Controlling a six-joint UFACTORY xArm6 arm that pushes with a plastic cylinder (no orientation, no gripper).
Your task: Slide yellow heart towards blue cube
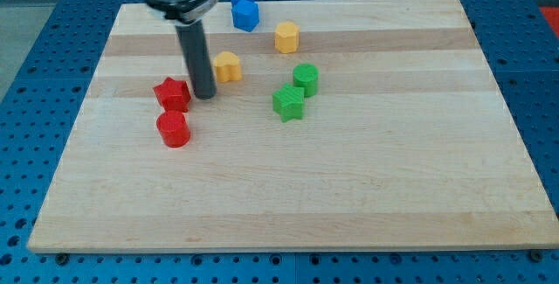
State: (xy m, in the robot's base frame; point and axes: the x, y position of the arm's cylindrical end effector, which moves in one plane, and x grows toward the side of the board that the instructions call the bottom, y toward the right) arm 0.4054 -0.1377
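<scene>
Pale wooden board (pixel 349 188) on a blue pegboard bench (pixel 35 74), striped planks, mostly bare toward the near edge. Nothing else of the room visible beyond a sliver of grey at the far left and a bit of grey and red at the far right.

No gripper here at all, so nothing to call open or closed, just a dark rod ending in my tip (pixel 204 96). Tip planted between the red star-ish block (pixel 173 94) on its left and the yellow heart (pixel 228 66) just to its right and slightly farther back. Looks close to the heart, maybe touching; hard to say from this angle, since the rod hides that edge.

Blue cube (pixel 245 10) sitting near the far edge, a bit right of the heart. Yellow hexagon-looking block (pixel 286 36) off to the right of that line.

Stuff that could go sideways:
- Pushing from the current spot probably sends the heart right rather than far, toward the green cylinder (pixel 306 79) and green star (pixel 287 102).
- Off-centre contact on the rounded heart, likely spin and slip off the tip.
- Swinging round to get behind the heart could clip the red star or the red cylinder (pixel 173 129) nearby.
- Overshooting could knock the blue cube off the far edge, not much board behind it.
</scene>
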